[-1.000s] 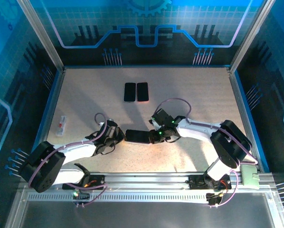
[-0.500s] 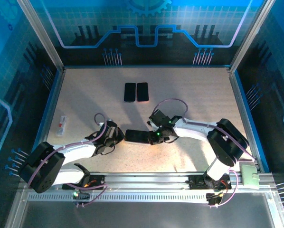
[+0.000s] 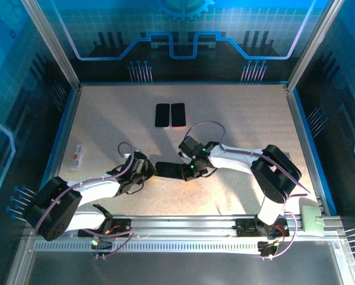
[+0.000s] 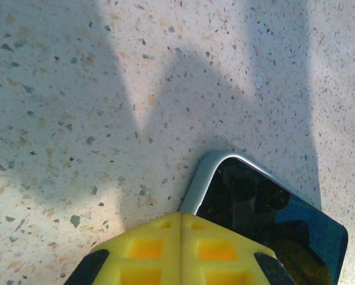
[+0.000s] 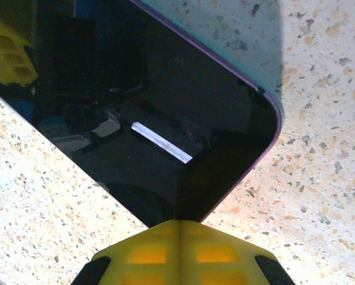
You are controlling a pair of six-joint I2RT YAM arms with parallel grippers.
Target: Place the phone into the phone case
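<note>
A dark phone (image 3: 168, 170) lies flat on the speckled table between my two grippers. My left gripper (image 3: 149, 170) is shut, and its yellow tip (image 4: 180, 215) touches the phone's corner, where a pale rim (image 4: 196, 190) runs round the glossy screen (image 4: 266, 219). My right gripper (image 3: 188, 171) is also shut, its tip (image 5: 178, 222) at the opposite corner of the phone (image 5: 154, 119), where the edge looks purple. I cannot tell whether that rim is the phone case. Neither gripper holds anything.
Two dark phone-shaped slabs lie side by side at the back middle, one black (image 3: 162, 114) and one with a reddish rim (image 3: 178, 114). A small clear packet (image 3: 77, 155) lies near the left wall. A pale green block (image 3: 313, 218) sits at the right front rail.
My right arm has swung left but its gripper has moved only a little. The phone has slid slightly left. The left arm has barely moved.
</note>
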